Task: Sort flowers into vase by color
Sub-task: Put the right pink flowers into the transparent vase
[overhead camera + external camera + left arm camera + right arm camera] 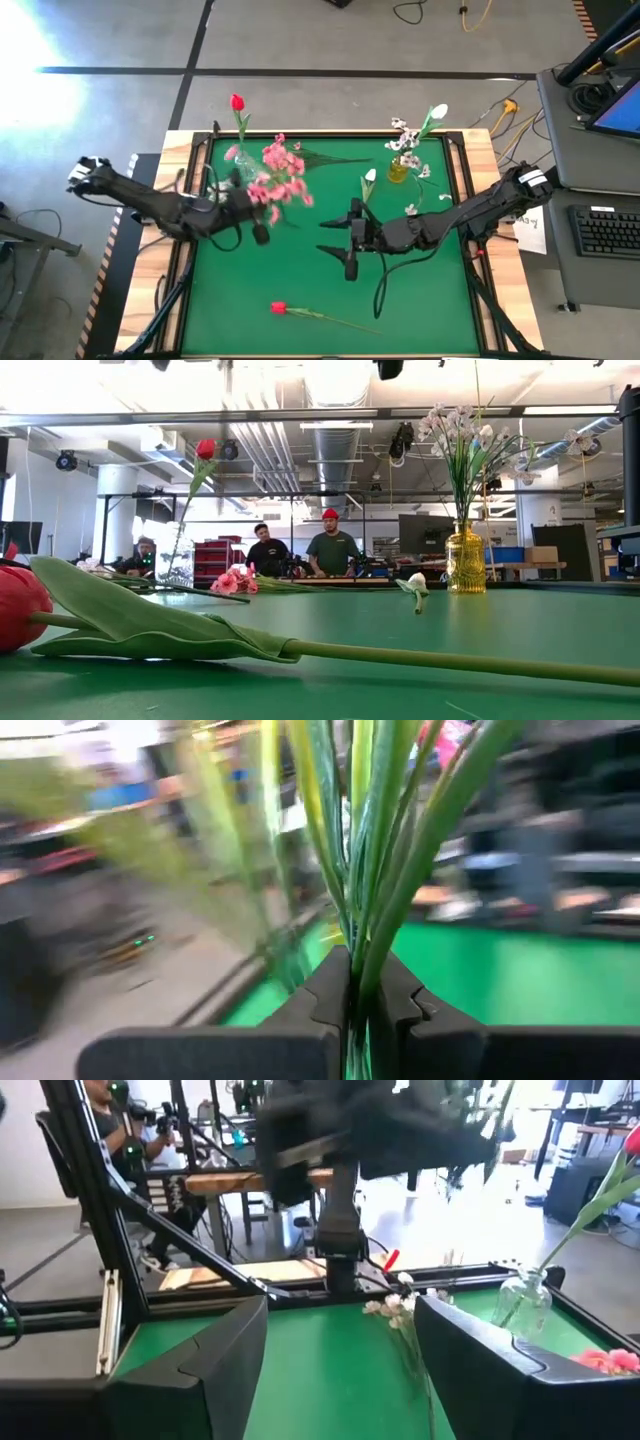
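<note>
Left gripper (262, 208) clamps the pink spray (280, 176) near the mat's far-left edge; right gripper (345, 238) gapes mid-mat, open green around.

A matt green mat (420, 300), cloth-like and smooth, is seen covering the table; pale bare wood (150, 260), with visible grain, is shown along the table's border; dark metal rails (205, 150) frame the mat. The amber vase (465, 561) is seen as glossy, ribbed glass; the clear vase (522, 1304) is smooth, transparent glass. The red tulip's (20, 607) bud looks like matt fabric; its leaf (150, 620) has a dull, faintly textured plastic-like surface, and its stem (460, 660) a smooth one. The left gripper's (352, 1010) fingers (320, 995) are of matt black plastic, as are those of the right gripper (340, 1370); the pink blossom spray (278, 175) appears soft and cloth-like.
</note>
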